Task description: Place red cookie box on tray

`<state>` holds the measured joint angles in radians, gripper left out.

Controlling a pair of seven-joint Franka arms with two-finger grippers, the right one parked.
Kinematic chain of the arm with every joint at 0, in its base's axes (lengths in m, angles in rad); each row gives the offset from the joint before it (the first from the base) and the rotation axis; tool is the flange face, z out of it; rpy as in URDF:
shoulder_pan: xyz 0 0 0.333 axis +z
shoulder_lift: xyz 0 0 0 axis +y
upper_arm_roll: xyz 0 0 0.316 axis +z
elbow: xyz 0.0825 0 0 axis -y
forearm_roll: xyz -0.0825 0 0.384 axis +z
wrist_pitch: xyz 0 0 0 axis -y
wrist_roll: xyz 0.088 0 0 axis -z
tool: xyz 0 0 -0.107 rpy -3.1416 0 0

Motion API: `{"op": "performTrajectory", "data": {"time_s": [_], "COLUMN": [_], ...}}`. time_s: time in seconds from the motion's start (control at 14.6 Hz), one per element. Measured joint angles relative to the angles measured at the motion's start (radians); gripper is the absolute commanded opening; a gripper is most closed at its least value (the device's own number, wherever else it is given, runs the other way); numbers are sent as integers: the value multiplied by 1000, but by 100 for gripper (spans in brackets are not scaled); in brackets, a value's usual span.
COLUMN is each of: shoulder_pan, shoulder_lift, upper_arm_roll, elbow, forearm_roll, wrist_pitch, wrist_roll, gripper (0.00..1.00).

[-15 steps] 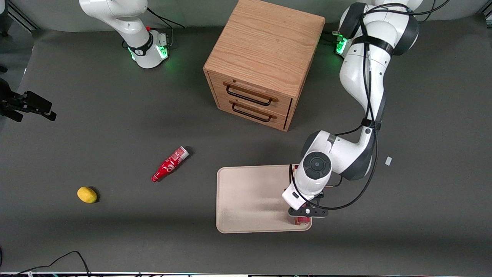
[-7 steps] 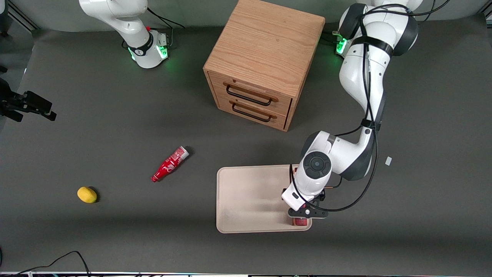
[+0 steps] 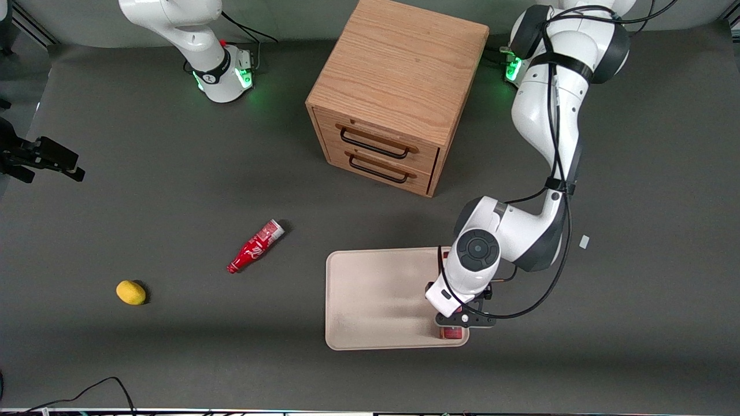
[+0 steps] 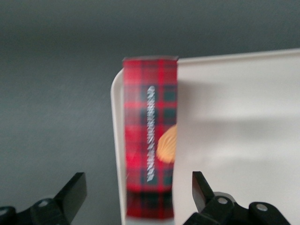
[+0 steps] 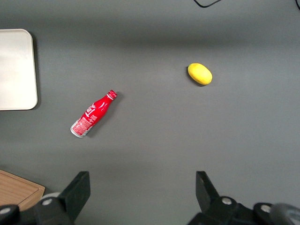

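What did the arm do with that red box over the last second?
The gripper is open above the red cookie box, which lies along the tray's edge nearest the working arm. The arm has risen slightly. The box, bottle, lemon and cabinet stayed put.

red-plaid cookie box [image 4: 150, 154], cream tray [image 4: 243, 140]

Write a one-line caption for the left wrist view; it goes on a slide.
Open gripper poised above the red cookie box, which lies along the tray's edge.
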<state>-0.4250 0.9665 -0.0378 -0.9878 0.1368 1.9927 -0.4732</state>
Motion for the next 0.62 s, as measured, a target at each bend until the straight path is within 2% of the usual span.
{"op": "performTrajectory", "data": {"time_s": [0.14, 0.34, 0.48, 0.62], "shoulder_pan": [4, 78, 146, 184], "shoulder_lift": [-29, -143, -229, -304], "upper_arm_roll": [0, 11, 28, 72], "elbow": [92, 163, 159, 108], "forearm_roll": [-19, -118, -139, -149], "wrist_pitch": [-206, -459, -547, -562], "wrist_roll": [39, 196, 322, 427], "gripper": [100, 100, 100, 100]}}
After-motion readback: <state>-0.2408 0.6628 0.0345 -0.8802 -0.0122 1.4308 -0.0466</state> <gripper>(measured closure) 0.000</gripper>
